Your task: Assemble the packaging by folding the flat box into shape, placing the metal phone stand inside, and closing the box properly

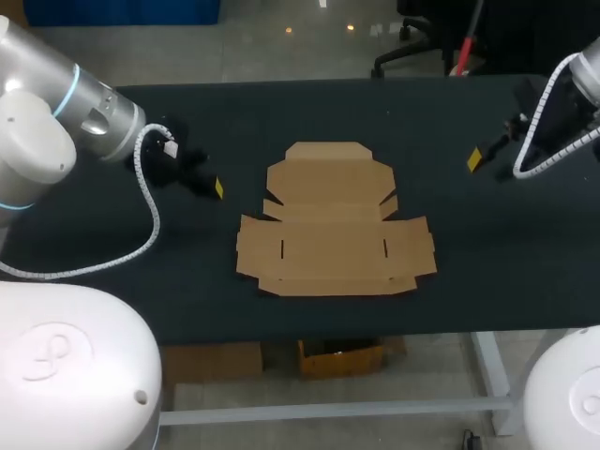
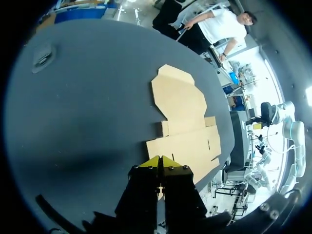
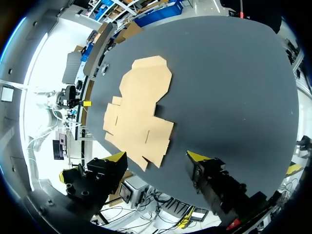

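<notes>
A flat, unfolded brown cardboard box (image 1: 333, 223) lies in the middle of the black table (image 1: 112, 234). It also shows ahead of the fingers in the left wrist view (image 2: 187, 122) and the right wrist view (image 3: 139, 114). My left gripper (image 1: 217, 187) hovers left of the box, its yellow tips pressed together (image 2: 161, 161) with nothing between them. My right gripper (image 1: 475, 157) hangs to the right of the box, its fingers (image 3: 197, 157) standing wide apart and empty. No metal phone stand is in view.
A small round fitting (image 2: 43, 59) sits in the table surface far from the box. The table's front edge (image 1: 375, 333) runs just below the box.
</notes>
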Controlling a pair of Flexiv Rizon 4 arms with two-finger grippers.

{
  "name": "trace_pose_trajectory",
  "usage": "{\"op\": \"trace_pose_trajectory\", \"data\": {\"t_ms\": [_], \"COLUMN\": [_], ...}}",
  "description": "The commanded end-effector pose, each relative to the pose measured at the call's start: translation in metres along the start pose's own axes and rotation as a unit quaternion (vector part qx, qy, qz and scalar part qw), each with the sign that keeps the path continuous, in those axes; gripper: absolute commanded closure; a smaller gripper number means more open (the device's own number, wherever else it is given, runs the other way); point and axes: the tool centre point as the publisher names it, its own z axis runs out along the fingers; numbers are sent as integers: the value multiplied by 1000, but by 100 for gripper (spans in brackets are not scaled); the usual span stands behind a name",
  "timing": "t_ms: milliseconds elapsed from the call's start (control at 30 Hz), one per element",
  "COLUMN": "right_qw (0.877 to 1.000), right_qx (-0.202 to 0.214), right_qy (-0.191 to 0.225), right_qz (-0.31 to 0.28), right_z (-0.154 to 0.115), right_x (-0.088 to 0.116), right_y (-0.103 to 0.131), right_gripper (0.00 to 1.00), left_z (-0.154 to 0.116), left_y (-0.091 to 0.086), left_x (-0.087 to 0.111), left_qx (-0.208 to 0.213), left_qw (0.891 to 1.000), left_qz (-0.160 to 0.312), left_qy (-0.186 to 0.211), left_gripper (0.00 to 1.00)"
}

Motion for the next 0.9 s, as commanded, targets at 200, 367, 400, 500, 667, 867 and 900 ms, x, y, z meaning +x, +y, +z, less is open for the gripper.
{"op": "trace_pose_trajectory", "data": {"t_ms": [200, 367, 400, 500, 667, 867, 900], "right_qw": [1000, 999, 999, 998, 997, 998, 998], "right_qx": [-16, -39, -46, -63, -75, -64, -62], "right_qy": [-11, -2, -8, -13, -12, -9, -10], "right_qz": [-7, -13, -9, -17, -23, -4, 1], "right_z": [12, 21, 23, 27, 29, 28, 27], "right_x": [0, -7, -7, -5, -5, -5, -5], "right_y": [17, 15, 14, 10, 9, 11, 12], "right_gripper": [100, 100, 100, 100, 100, 100, 100], "left_z": [2, 7, 9, 12, 13, 10, 9], "left_y": [-9, -11, -11, -12, -12, -12, -13], "left_x": [3, 3, 3, 6, 14, 20, 21], "left_qx": [-7, -11, -12, -16, -9, 1, 3], "left_qw": [1000, 1000, 1000, 1000, 1000, 999, 999], "left_qz": [-1, -6, -8, -16, -21, -23, -22], "left_qy": [-1, 8, 8, 4, -14, -32, -36], "left_gripper": [100, 100, 100, 100, 100, 100, 100]}}
